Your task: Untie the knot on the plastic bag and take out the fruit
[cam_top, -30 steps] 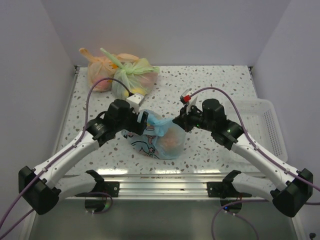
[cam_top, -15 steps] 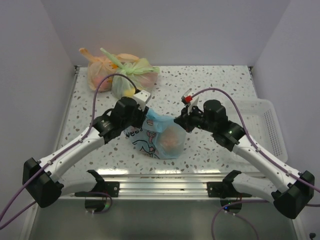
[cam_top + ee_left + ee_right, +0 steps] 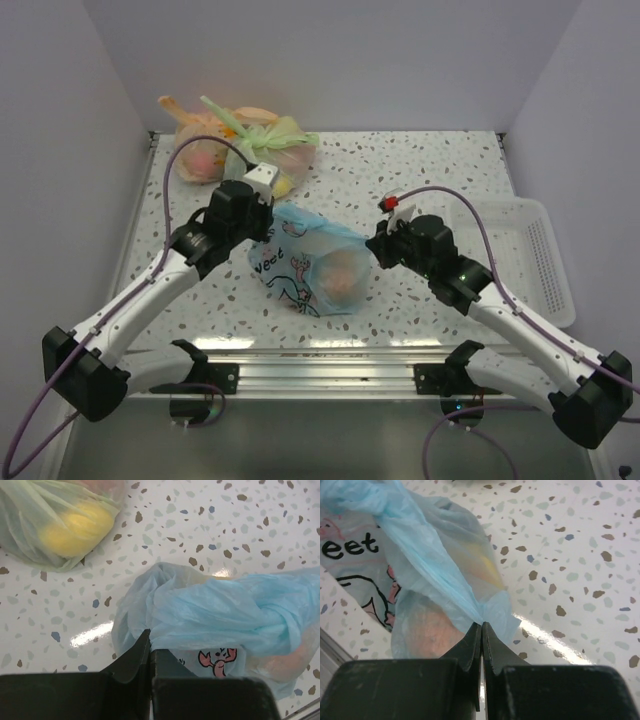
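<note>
The light blue plastic bag (image 3: pixel 300 262) with its pink-and-black print lies mid-table between both arms. My left gripper (image 3: pixel 271 224) (image 3: pixel 150 639) is shut on a bunched blue handle strip (image 3: pixel 200 615) at the bag's left top. My right gripper (image 3: pixel 377 250) (image 3: pixel 481 626) is shut on the other blue strip (image 3: pixel 435 565) at the bag's right. The twisted knot (image 3: pixel 272 622) sits between them, pulled taut. Fruit (image 3: pixel 340 276) shows through the film as an orange-pink lump (image 3: pixel 427 630) and a yellow piece (image 3: pixel 487 567), still inside the bag.
A green bag (image 3: pixel 268 148) (image 3: pixel 60 520) with yellow fruit inside and an orange bag (image 3: pixel 195 150) lie at the back left, close behind my left arm. A white basket tray (image 3: pixel 540 250) stands at the right edge. Walls enclose the speckled table (image 3: pixel 440 170).
My left gripper has moved toward the back of the table and shut on the blue strip. The right arm has pulled right and lower, stretching the bag's top out between them.
</note>
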You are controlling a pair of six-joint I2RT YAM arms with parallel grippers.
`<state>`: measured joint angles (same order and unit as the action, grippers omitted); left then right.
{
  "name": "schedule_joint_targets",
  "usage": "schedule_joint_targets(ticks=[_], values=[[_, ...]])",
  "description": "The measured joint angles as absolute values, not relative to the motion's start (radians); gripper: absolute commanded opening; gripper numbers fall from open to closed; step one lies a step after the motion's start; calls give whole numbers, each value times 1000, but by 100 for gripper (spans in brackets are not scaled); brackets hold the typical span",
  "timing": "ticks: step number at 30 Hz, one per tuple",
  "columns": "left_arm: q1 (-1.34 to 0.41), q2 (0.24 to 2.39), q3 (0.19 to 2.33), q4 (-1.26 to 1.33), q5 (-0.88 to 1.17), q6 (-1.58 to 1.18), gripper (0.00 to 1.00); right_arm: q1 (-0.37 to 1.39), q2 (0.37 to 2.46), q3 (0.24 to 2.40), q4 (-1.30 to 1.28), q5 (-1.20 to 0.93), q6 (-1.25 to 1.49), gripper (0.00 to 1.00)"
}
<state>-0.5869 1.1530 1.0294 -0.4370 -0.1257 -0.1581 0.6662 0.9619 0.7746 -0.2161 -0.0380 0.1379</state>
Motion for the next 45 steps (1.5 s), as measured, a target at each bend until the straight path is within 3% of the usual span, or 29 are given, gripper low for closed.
schedule_joint_targets(ticks=[7, 13, 14, 15, 17, 18, 20, 23, 28, 35, 43, 45], values=[[-448, 1136, 1073, -480, -177, -302, 0, 614, 962, 805, -216, 138, 256, 0], [-392, 1053, 1005, -488, -183, -430, 0, 606, 936, 832, -164, 113, 302, 3], [-384, 1034, 984, -486, -180, -439, 0, 601, 936, 835, -171, 101, 298, 9], [-374, 1011, 960, -489, -172, -450, 0, 597, 942, 843, -182, 78, 295, 29], [-369, 974, 918, -489, -136, -463, 0, 594, 957, 867, -218, 24, 284, 53], [-369, 958, 900, -488, -119, -471, 0, 596, 962, 883, -244, 1, 274, 70], [-369, 924, 866, -495, -80, -484, 0, 611, 968, 929, -311, -23, 256, 85], [-369, 886, 842, -507, -47, -510, 0, 661, 990, 1052, -427, -6, 242, 97], [-369, 825, 817, -506, 19, -593, 0, 826, 1042, 1227, -494, 105, 302, 99], [-369, 739, 733, -483, 72, -730, 0, 1076, 1161, 1246, -504, 361, 521, 99], [-369, 695, 670, -471, 105, -793, 0, 1115, 1290, 1130, -416, 500, 762, 99], [-369, 689, 656, -470, 109, -801, 0, 1116, 1318, 1108, -362, 501, 797, 89]])
